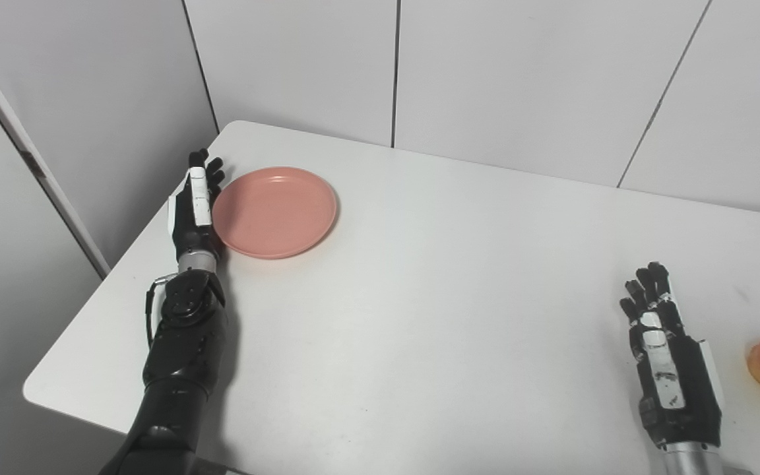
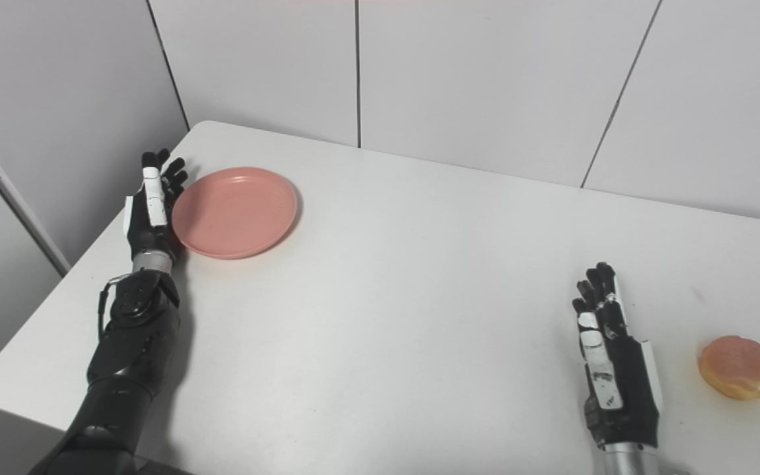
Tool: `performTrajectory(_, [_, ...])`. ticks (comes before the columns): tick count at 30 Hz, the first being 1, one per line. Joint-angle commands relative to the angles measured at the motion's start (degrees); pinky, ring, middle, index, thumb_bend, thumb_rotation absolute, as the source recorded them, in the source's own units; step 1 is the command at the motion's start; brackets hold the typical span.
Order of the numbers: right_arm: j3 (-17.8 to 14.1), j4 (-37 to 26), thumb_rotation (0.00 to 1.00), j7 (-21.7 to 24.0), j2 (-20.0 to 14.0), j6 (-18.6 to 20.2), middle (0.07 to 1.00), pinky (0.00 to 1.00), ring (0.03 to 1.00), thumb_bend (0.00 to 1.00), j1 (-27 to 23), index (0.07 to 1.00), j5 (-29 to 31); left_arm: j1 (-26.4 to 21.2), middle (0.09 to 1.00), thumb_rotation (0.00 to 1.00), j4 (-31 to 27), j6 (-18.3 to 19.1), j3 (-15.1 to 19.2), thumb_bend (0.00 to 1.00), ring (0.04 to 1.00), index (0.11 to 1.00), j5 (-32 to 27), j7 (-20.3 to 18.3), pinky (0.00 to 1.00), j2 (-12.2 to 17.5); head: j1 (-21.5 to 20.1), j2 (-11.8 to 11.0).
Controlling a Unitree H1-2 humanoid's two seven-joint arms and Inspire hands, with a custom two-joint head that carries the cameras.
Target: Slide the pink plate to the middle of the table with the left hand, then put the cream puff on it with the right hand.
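Simply pink plate (image 2: 235, 211) (left hand (image 2: 150, 211) beside)

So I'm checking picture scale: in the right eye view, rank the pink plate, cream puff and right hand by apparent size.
1. pink plate, though farthest
2. right hand, nearer the camera, so flattered
3. cream puff

White table (image 1: 419, 277) is filling most of the view, rounded corners showing at 8 and 11 o'clock. Grey panelled wall (image 1: 518, 72) is running behind it from 10 to 3 o'clock, dark vertical seams splitting the panels. Another grey wall panel (image 1: 4, 218) is standing at 9 o'clock.
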Motion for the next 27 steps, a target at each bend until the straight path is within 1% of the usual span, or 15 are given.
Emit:
performTrajectory(1, [-0.11,2.0,0.78,0.28,0.27,0.36,1.0,1.0,1.0,0.65,2.01,1.0,0.33,-0.77,0.864,1.0,-0.8,0.98,-0.09,0.88,0.886,0.866,-1.23,-1.32,0.94,-0.52,-0.05,0.02])
performTrajectory(3, [0.13,2.56,0.8,0.23,0.1,0.02,1.0,1.0,1.0,0.68,1.81,1.0,-0.43,-0.92,0.847,0.97,-0.69,1.18,0.07,0.91,0.869,0.846,-1.8,-1.5,0.91,-0.84,-0.05,0.02])
performTrajectory(6, [0.13,2.92,0.81,0.18,0.18,-0.65,1.0,1.0,1.0,0.69,1.59,1.0,-0.52,-0.93,0.842,0.96,-0.69,1.04,-0.06,0.92,0.862,0.841,-2.18,-2.3,0.88,-1.18,-0.13,0.2])
performTrajectory(9, [0.02,3.08,0.81,0.15,0.5,-0.72,1.0,1.0,1.0,0.7,1.41,1.0,-0.18,-0.67,0.844,0.97,-1.59,1.63,-0.65,0.92,0.864,0.846,-2.23,-3.51,0.88,-1.53,-0.37,0.35])
performTrajectory(13, [0.11,3.3,0.81,0.21,0.39,-0.58,1.0,1.0,1.0,0.7,1.28,1.0,-0.39,-0.39,0.85,0.99,-2.55,2.3,-1.7,0.93,0.876,0.855,-1.71,-4.36,0.9,-1.85,-0.53,0.39])
performTrajectory(18, [0.04,3.38,0.81,-0.09,0.54,-1.0,1.0,1.0,1.0,0.71,1.23,1.0,-0.72,0.19,0.856,0.98,-4.8,4.53,-3.22,0.94,0.882,0.864,-1.79,-5.24,0.92,-2.46,-0.7,0.5])
performTrajectory(21, [0.06,3.28,0.82,-0.11,0.53,-1.19,1.0,1.0,1.0,0.72,1.27,1.0,-1.03,0.61,0.851,0.97,-6.63,5.75,-4.03,0.95,0.877,0.86,-1.64,-5.35,0.91,-3.18,-0.7,0.5])
performTrajectory(24, [0.01,3.08,0.82,0.01,0.49,-1.04,1.0,1.0,1.0,0.72,1.3,1.0,-0.97,0.85,0.847,0.95,-8.03,6.88,-4.4,0.94,0.871,0.851,-1.8,-5.46,0.9,-3.91,-1.11,0.82])
performTrajectory(27, [-0.18,2.96,0.81,-0.31,0.78,-0.74,1.0,1.0,1.0,0.73,1.42,1.0,-0.89,1.05,0.84,0.94,-8.9,7.22,-5.19,0.92,0.863,0.848,-1.38,-5.79,0.9,-4.32,-1.11,0.82])
